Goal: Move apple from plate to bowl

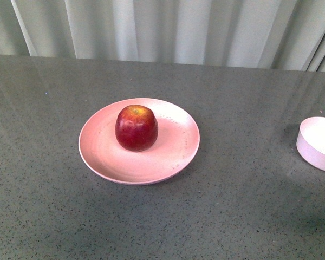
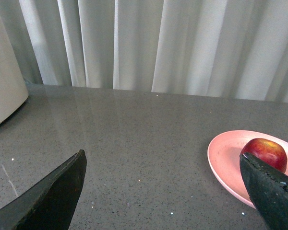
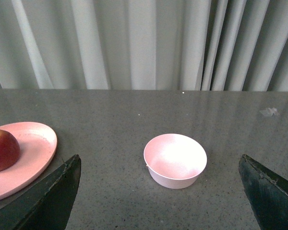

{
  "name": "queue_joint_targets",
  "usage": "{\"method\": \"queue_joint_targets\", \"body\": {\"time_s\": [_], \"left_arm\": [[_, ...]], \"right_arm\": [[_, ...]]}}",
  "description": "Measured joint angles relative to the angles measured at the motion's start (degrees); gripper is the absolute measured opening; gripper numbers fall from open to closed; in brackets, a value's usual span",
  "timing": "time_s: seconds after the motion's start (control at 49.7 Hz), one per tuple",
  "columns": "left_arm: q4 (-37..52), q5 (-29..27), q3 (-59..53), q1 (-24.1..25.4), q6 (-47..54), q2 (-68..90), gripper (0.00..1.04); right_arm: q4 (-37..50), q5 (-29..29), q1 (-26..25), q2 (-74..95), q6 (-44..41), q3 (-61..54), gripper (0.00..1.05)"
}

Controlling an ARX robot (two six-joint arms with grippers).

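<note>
The dark-red apple [image 1: 136, 128] sits upright on the wide salmon-pink plate [image 1: 173, 151] in the middle of the grey table. The small pale bowl [image 1: 319, 143] stands empty at the table's right edge of the front view. Neither gripper shows in the front view. In the left wrist view my left gripper [image 2: 163, 165] is open and empty over bare table, with the apple [image 2: 264, 152] and plate [image 2: 225, 158] beside one finger. In the right wrist view my right gripper [image 3: 159, 168] is open and empty, with the bowl [image 3: 175, 160] ahead between the fingers and the apple [image 3: 2, 149] and plate [image 3: 36, 148] off to one side.
A pale curtain [image 1: 162, 30] hangs behind the table's far edge. A white rounded object [image 2: 2, 91] stands on the table in the left wrist view. A wide stretch of grey table [image 1: 249, 135] lies between plate and bowl.
</note>
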Motion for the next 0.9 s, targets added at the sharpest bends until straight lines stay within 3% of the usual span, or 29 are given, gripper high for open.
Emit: {"method": "queue_joint_targets", "body": {"time_s": [0.905], "left_arm": [[0.00, 0.00, 0.00, 0.00, 0.02, 0.00, 0.96]], "right_arm": [[0.00, 0.00, 0.00, 0.00, 0.02, 0.00, 0.96]]}}
